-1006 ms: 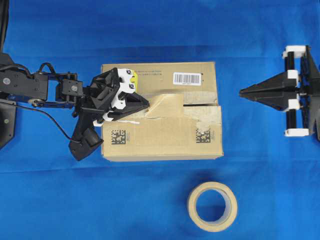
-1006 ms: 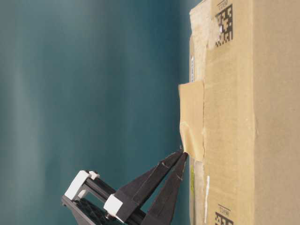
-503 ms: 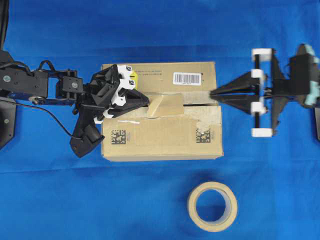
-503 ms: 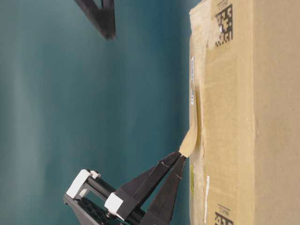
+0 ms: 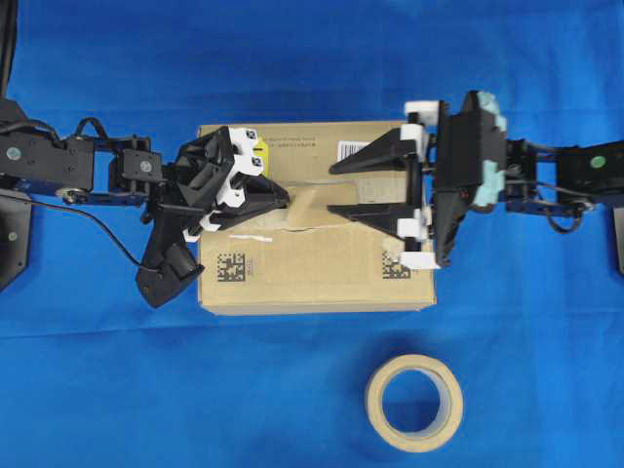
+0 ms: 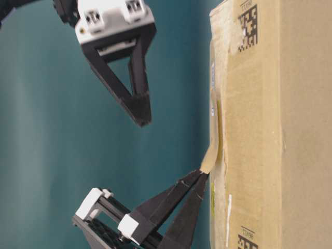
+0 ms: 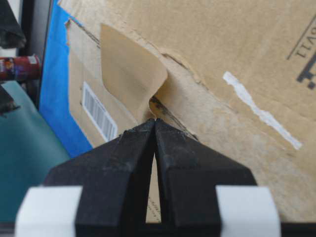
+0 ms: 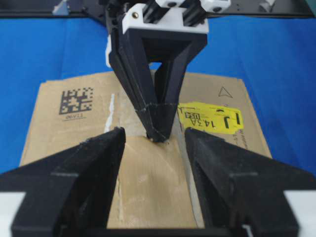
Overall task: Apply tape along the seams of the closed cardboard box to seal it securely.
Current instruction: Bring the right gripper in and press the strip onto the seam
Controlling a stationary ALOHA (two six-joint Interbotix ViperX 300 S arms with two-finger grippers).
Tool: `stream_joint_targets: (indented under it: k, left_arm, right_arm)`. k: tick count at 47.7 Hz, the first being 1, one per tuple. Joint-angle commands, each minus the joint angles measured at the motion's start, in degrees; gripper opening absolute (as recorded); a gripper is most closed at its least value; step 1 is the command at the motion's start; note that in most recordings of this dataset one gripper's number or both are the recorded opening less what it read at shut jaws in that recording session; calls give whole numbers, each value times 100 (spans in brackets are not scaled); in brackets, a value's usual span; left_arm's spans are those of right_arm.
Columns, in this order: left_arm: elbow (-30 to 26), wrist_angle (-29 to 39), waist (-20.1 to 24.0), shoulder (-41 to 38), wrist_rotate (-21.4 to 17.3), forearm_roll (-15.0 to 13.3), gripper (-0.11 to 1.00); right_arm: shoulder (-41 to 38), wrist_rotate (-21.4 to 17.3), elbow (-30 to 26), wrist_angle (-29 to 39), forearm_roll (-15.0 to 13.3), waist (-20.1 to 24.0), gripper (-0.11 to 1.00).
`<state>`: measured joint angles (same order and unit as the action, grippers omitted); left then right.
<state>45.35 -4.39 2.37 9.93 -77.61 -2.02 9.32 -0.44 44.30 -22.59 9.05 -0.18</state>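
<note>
The brown cardboard box (image 5: pixel 312 268) lies on the blue cloth with its yellow sticker (image 8: pixel 210 118) at the left end. The tan tape (image 5: pixel 317 205) lies along the top over the seams (image 7: pixel 168 113), with its left end curled up off the cardboard. On that raised end my left gripper (image 5: pixel 286 202) is shut, its tips level with the box top (image 6: pixel 202 175). Over the box's right half my right gripper (image 5: pixel 334 188) hangs open, its two fingers (image 8: pixel 98 163) on either side of the tape (image 8: pixel 153 187). In the table-level view it (image 6: pixel 141 116) is clear of the box top.
A beige tape roll (image 5: pixel 414 402) lies flat on the cloth in front of the box, right of centre. A white barcode label (image 7: pixel 98 111) sits on the far flap. Pale old tape remnants (image 7: pixel 259 111) streak the near flap.
My right gripper has come in from the right edge over the box and opened wide. The tape, standing up a second ago, now lies down on the box top, all but its raised left end. The left gripper has held still.
</note>
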Motion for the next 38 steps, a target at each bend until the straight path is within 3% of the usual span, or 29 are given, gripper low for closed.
stream_joint_targets:
  k: [1, 38]
  left_arm:
    - [-105, 35, 0, 26, 0, -9, 1]
    - [-211, 88, 9, -44, -62, 18, 0]
  right_arm:
    - [-62, -9, -193, -35, 26, 0, 58]
    - [-809, -9, -290, 308, 343, -26, 58]
